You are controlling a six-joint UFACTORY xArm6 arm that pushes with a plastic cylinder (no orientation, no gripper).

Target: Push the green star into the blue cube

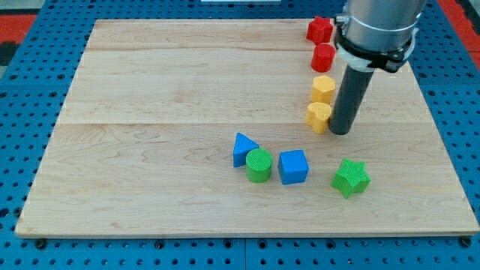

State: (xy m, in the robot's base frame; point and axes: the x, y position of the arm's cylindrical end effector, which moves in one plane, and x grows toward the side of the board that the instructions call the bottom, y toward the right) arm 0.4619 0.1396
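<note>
Wooden planks make up the counter (150,90), pale and set on a blue pegboard that shows all round its edges.

Nearest the view's bottom sits the green star (351,178), towards the view's right. It lies flat, well clear of everything else. A star this squat has no real long axis; one point seems to aim towards the view's bottom left, though the small size makes that uncertain. To its left, with a clear gap between, is the blue cube (293,166), turned slightly off square. Just beside the cube on the left stands a green cylinder (259,165), and touching that, a blue triangle (243,148).

Farther up, my tip (340,132) rests on the counter, above the star and a little to its left, just beside a yellow block (319,117). There is no claw on this rod, so nothing is clenched or released. Beyond lie a second yellow block (323,88), a red cylinder-like block (323,57) and a red star (319,30).

The step in hand looks like the approach: star and cube are still apart. Next, I judge, my tip must travel round to the star's right side, then push leftward and slightly up the view, without clipping the star on the way.
</note>
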